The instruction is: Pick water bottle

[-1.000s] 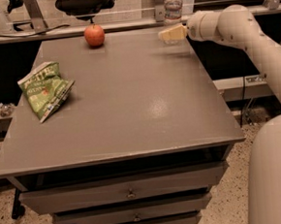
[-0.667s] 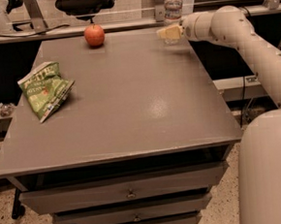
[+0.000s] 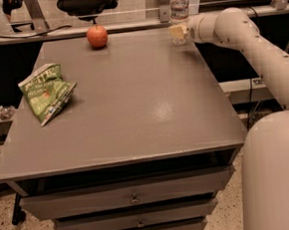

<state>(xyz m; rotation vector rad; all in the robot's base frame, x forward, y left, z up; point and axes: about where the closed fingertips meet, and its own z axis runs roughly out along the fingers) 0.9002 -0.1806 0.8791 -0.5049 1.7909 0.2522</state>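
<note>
Now hand (image 3: pixel 178 32) at far corner of table (image 3: pixel 133 103), overlapping base of water bottle (image 3: pixel 178 2); grip state unclear

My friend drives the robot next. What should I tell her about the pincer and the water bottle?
Pincer: at the far right corner of the grey table, low in front of the slim clear plastic water bottle with the white cap.
Bottle: upright at the table's far edge, not lifted.
Done: the approach.
Left: grasp and lift it.
The round red apple and crumpled green snack bag lie well away.
</note>
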